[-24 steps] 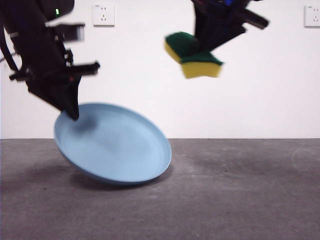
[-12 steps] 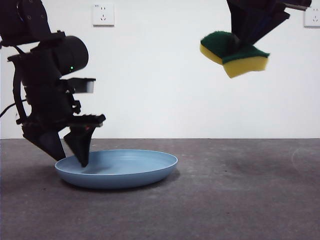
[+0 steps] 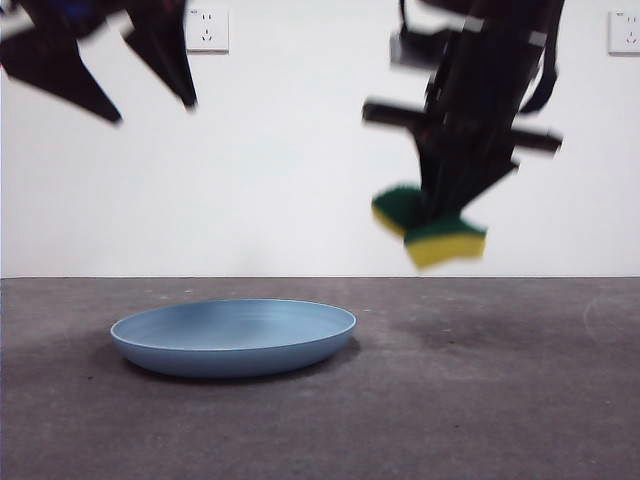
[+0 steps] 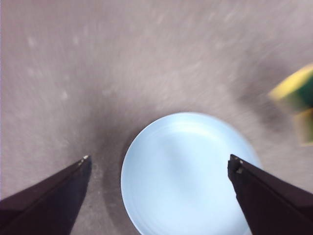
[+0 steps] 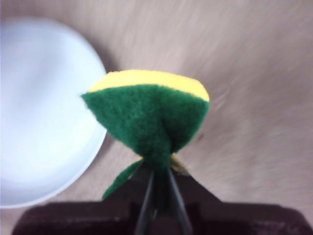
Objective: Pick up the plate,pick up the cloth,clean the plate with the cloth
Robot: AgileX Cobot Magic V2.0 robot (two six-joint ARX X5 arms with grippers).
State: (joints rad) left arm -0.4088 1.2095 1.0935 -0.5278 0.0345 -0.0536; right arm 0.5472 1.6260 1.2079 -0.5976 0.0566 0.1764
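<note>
There is 1 plate (image 3: 233, 337), light blue and round, lying flat on the grey table (image 3: 500, 400), left of centre in the front view, with nothing touching it. There is 1 cloth (image 3: 430, 225), really a sponge of yellow foam with a dark green face, held in the air to the right of the plate and above the table. The right gripper (image 3: 437, 212) comes down from the top of the front view and its 2 jaws are pressed tight onto the green face, folding the sponge between them. The left gripper (image 3: 150, 105) hangs high at the top left, above the plate and well clear of it, its 2 jaws spread wide with nothing between them. On the white wall behind, 2 sockets (image 3: 207, 29) show, 1 at each side.
</note>
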